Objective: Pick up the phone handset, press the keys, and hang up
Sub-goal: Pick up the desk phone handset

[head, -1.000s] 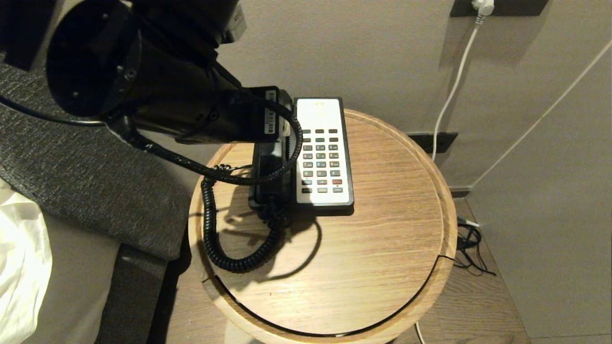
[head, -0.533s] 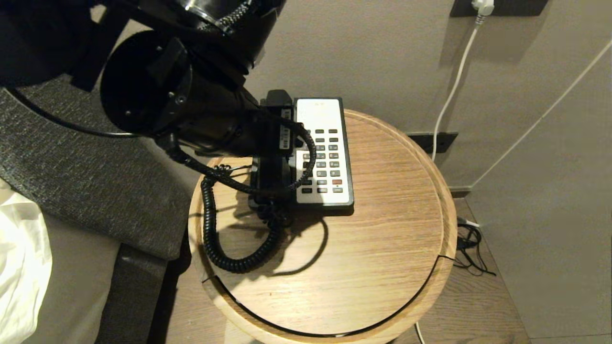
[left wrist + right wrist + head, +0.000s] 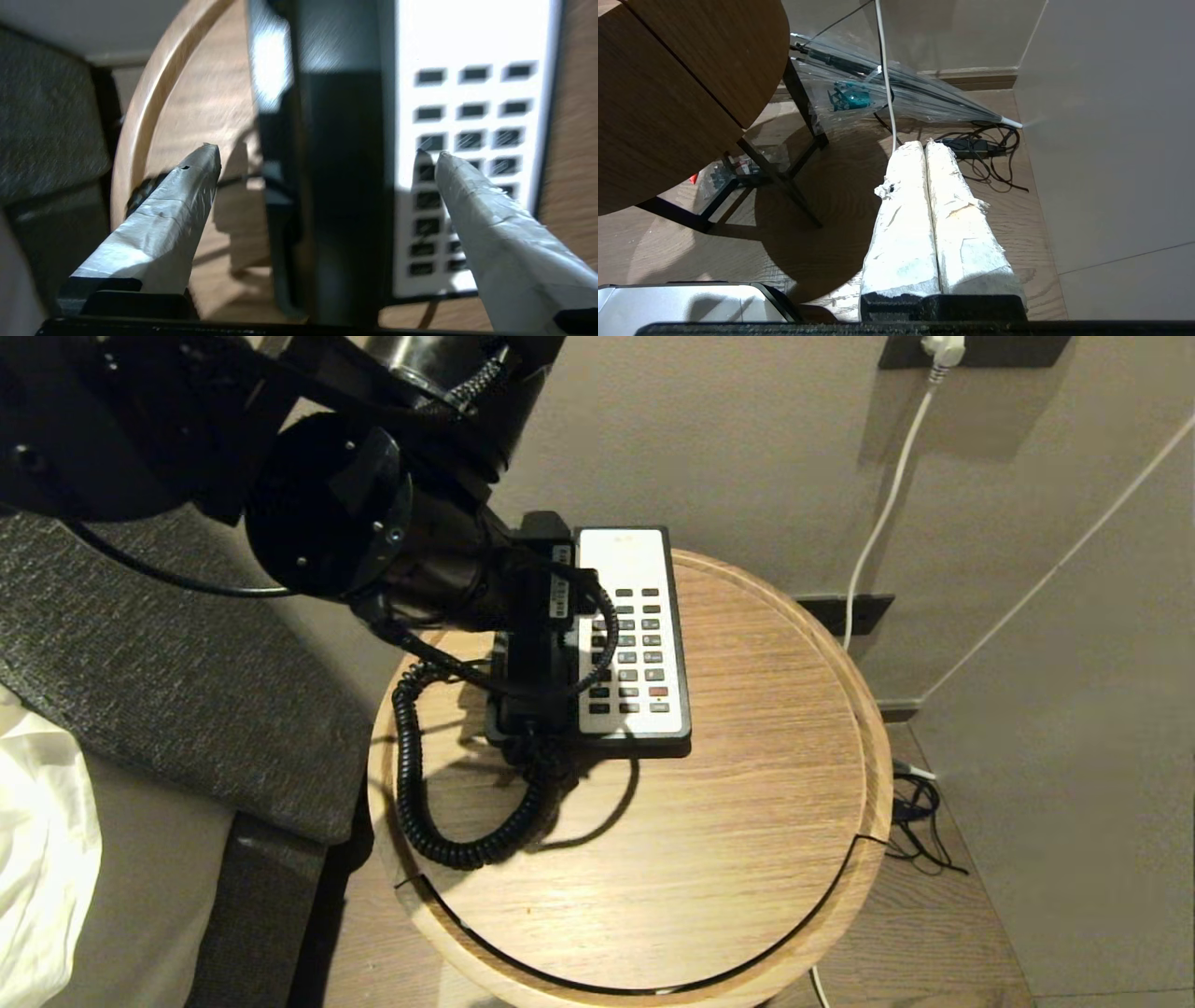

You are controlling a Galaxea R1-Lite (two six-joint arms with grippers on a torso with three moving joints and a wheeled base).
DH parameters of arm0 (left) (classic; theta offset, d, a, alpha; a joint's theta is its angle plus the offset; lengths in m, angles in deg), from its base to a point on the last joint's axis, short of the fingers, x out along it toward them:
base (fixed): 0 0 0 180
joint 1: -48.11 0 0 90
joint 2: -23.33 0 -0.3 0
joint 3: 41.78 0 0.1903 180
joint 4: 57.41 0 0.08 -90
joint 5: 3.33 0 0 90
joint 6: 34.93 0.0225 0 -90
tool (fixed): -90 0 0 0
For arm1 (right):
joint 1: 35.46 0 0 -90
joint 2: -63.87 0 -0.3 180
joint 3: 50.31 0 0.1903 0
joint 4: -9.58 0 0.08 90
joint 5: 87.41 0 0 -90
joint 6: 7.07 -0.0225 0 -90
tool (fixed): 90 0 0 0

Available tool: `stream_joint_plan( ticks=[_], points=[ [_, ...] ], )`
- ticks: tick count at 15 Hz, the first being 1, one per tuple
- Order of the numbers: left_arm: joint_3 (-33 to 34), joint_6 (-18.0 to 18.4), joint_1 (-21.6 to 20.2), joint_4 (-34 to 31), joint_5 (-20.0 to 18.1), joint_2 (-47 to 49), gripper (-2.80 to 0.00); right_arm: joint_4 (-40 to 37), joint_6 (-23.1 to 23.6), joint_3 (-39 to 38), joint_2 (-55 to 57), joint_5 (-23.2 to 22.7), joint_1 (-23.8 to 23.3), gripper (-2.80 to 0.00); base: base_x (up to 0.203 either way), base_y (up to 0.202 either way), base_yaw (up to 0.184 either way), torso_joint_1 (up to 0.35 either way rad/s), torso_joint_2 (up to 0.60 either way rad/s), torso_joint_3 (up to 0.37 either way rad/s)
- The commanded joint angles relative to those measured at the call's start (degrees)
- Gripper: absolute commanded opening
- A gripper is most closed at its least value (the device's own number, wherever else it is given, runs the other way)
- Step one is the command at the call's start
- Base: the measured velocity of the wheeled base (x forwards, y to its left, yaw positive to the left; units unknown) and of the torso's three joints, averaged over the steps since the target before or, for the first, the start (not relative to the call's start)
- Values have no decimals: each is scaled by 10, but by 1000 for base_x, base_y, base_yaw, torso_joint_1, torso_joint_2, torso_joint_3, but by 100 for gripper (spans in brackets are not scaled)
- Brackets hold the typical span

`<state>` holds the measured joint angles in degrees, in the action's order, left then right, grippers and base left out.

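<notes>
The black phone handset lies in its cradle on the left side of the phone base, beside the white keypad. Its coiled cord loops over the round wooden table. My left arm reaches in from the upper left and covers the handset's middle. In the left wrist view my left gripper is open wide just above the handset; one fingertip is over the wood, the other over the keys. My right gripper is shut and empty, parked low over the floor.
A wall stands close behind the table, with a white cable hanging from a socket. A grey upholstered panel and white bedding lie to the left. Dark cables sit on the floor at the right. A clear umbrella lies near the right gripper.
My left arm has swung to the right and down over the handset, whose far end now shows past the wrist. The phone and cord have not moved.
</notes>
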<state>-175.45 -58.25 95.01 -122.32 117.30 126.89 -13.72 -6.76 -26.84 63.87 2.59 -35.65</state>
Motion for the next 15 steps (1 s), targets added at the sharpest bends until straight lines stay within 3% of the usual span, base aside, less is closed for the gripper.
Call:
stream_joint_plan(
  ticks=[1, 15],
  points=[
    [0, 0, -2, 9, 1, 1, 0, 0, 0, 0, -1, 0, 0, -280, 0, 0, 0, 0, 0, 0],
    [3, 22, -26, 8, 2, 13, 0, 0, 0, 0, -1, 0, -1, -280, 0, 0, 0, 0, 0, 0]
  ],
)
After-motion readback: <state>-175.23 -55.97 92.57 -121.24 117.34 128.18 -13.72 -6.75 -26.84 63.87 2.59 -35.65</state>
